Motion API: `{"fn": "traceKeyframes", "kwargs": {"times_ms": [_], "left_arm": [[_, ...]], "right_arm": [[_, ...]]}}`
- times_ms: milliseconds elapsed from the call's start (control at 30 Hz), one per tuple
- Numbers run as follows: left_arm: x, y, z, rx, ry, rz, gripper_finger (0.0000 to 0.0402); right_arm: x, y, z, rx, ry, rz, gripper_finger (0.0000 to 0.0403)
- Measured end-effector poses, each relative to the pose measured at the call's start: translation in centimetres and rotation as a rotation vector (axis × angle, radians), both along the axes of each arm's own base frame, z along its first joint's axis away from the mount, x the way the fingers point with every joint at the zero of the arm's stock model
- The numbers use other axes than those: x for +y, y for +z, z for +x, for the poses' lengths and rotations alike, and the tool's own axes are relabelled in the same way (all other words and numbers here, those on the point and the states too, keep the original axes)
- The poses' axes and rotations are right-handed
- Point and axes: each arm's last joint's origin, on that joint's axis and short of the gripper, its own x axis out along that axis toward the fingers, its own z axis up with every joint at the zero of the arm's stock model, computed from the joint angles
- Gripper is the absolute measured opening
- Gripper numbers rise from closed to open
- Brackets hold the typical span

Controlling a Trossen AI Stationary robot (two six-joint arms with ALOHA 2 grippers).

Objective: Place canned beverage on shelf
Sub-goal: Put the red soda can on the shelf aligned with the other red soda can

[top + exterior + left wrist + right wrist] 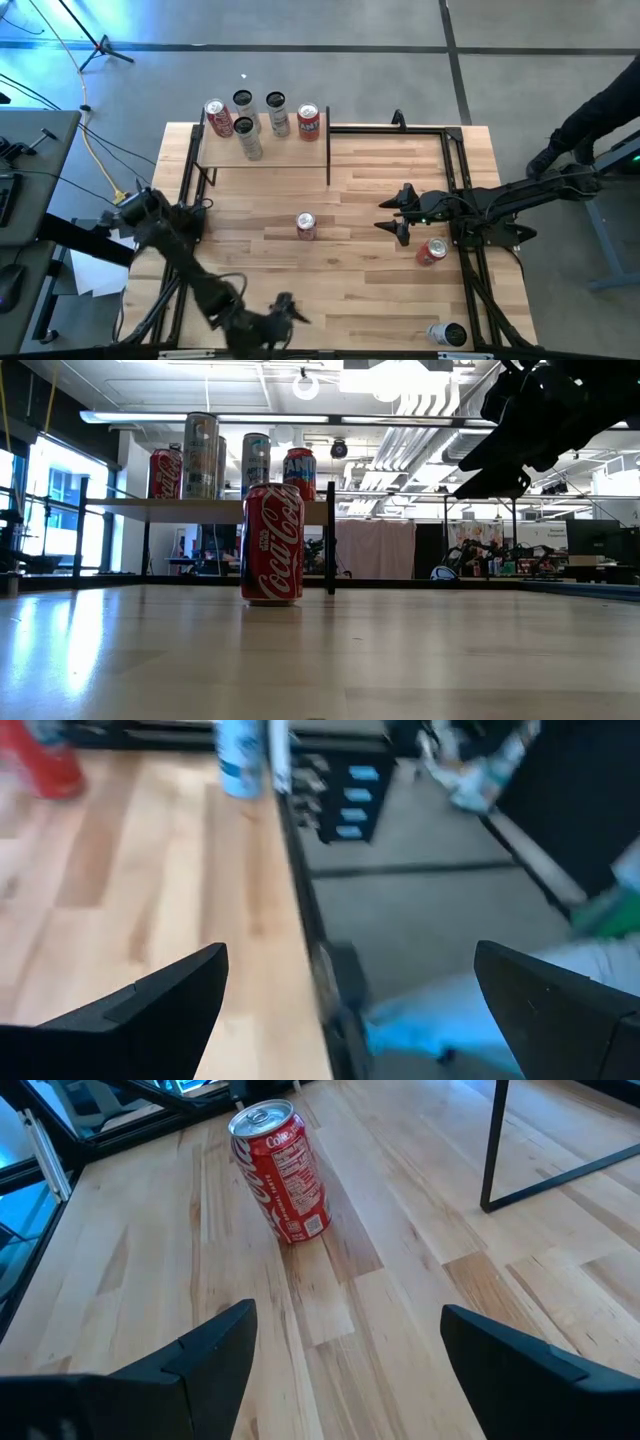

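coke can [306, 226]: upright mid-surface, untouched, well short of the shelf [222, 150], which already carries five cans. right tool [396, 214]: fingers spread wide, empty, raised and facing the can, likely lining up a grasp. left tool [285, 306]: open, empty, moving at the near edge. surface [370, 290]: striped planks; two spare cans at its right. room: workshop, ceiling lights.
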Motion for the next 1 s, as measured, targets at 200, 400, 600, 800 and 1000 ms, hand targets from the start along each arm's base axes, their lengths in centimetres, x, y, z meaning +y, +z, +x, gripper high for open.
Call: {"fn": "traceKeyframes", "kwargs": {"times_ms": [200, 400, 600, 800, 1000], "left_arm": [[5.1, 0.3, 4.8, 0.013, 0.264, -0.232, 0.0399], [8.7, 0.7, 7.6, 0.082, 0.398, -0.591, 0.0399], [11.4, -0.4, 8.2, 0.129, 0.559, -0.506, 0.0399], [11.8, -1.9, 6.4, 0.096, 0.909, -0.436, 0.0399], [11.0, -2.1, 4.9, -0.021, 1.009, -0.294, 0.0399]], "right_arm": [[0.0, 0.0, 0.0, 0.0, 0.0, 0.0, 0.0303], [0.0, 0.0, 0.0, 0.0, 0.0, 0.0, 0.0303], [0.0, 0.0, 0.0, 0.0, 0.0, 0.0, 0.0303], [0.0, 0.0, 0.0, 0.0, 0.0, 0.0, 0.0303], [0.0, 0.0, 0.0, 0.0, 0.0, 0.0, 0.0303]]}}
